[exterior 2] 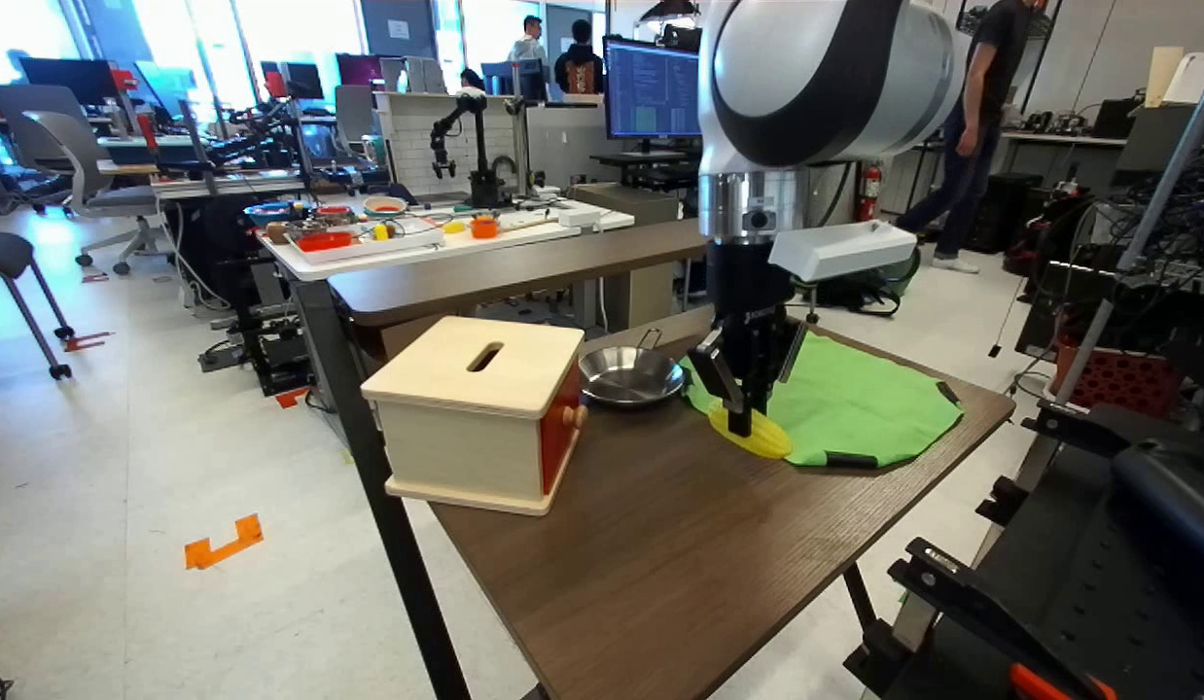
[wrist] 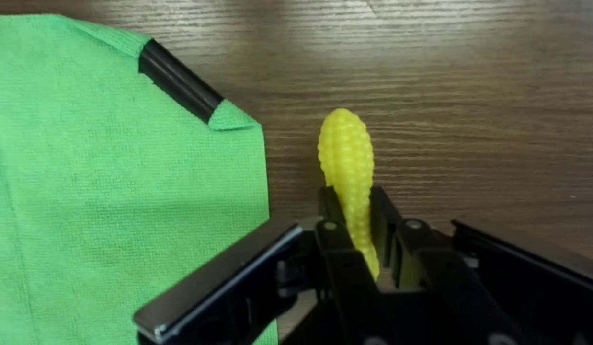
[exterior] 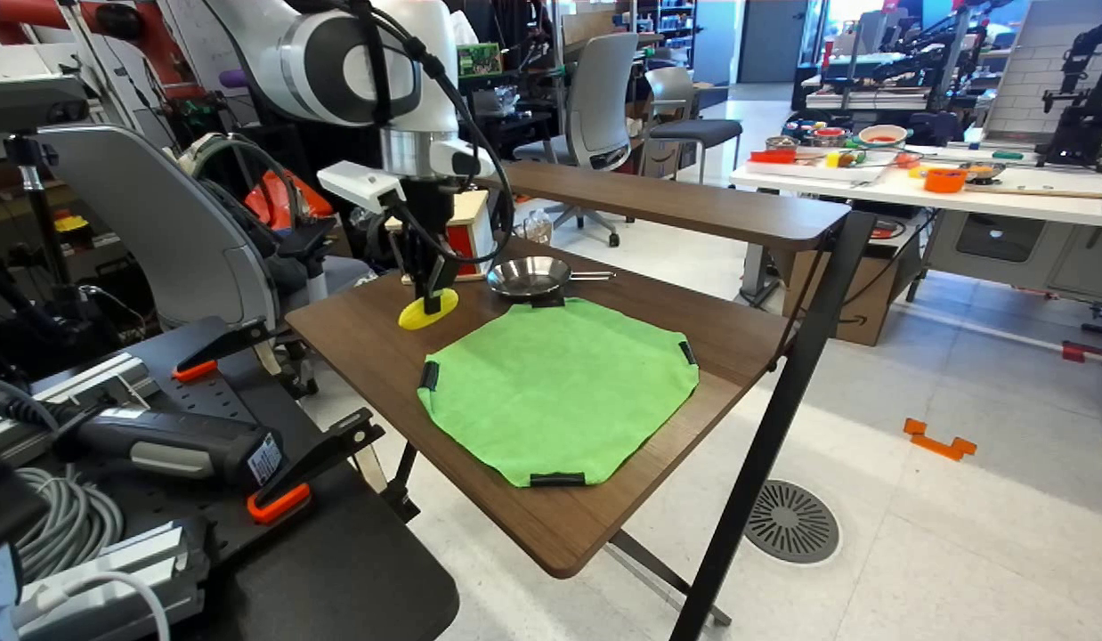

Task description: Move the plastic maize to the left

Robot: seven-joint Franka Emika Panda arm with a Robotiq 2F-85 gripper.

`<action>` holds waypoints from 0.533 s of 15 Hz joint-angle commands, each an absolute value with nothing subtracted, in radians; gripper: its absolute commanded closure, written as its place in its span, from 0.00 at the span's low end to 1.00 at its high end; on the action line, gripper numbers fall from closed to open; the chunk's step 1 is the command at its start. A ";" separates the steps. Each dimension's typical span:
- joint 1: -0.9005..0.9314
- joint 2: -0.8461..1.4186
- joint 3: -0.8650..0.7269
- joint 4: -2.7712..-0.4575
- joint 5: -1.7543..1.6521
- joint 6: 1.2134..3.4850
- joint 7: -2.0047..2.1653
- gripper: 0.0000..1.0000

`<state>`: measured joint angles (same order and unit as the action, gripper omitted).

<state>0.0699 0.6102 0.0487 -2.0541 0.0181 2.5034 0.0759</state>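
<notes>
The plastic maize [wrist: 347, 148] is a yellow oblong corn cob with a bumpy surface. In the wrist view it lies lengthwise between both fingers of my gripper [wrist: 352, 203], with a finger pad against each side. My gripper is shut on it. The gripper [exterior: 433, 304] and maize [exterior: 412, 317] show in an exterior view near the table's edge. The gripper [exterior 2: 743, 420] and maize [exterior 2: 771, 443] also show in an exterior view beside the green mat [exterior 2: 855, 399]. The fingers hide the maize's middle. I cannot tell whether it touches the table.
The green mat [exterior: 560, 383] with black clips lies on the brown table [exterior: 564, 539]. A steel pan [exterior 2: 629, 377] stands close by the gripper. A wooden box [exterior 2: 461, 442] with a red side stands past the pan. A raised shelf [exterior: 676, 200] runs along one table side.
</notes>
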 commanded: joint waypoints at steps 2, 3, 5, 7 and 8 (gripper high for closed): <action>0.129 0.431 0.023 -2.235 -0.059 2.507 0.105 0.96; 0.146 0.406 0.021 -2.259 -0.081 2.506 0.118 0.97; 0.172 0.373 0.021 -2.278 -0.123 2.508 0.142 0.96; 0.187 0.362 0.032 -2.270 -0.145 2.495 0.150 0.96; 0.196 0.363 0.036 -2.258 -0.154 2.489 0.150 0.96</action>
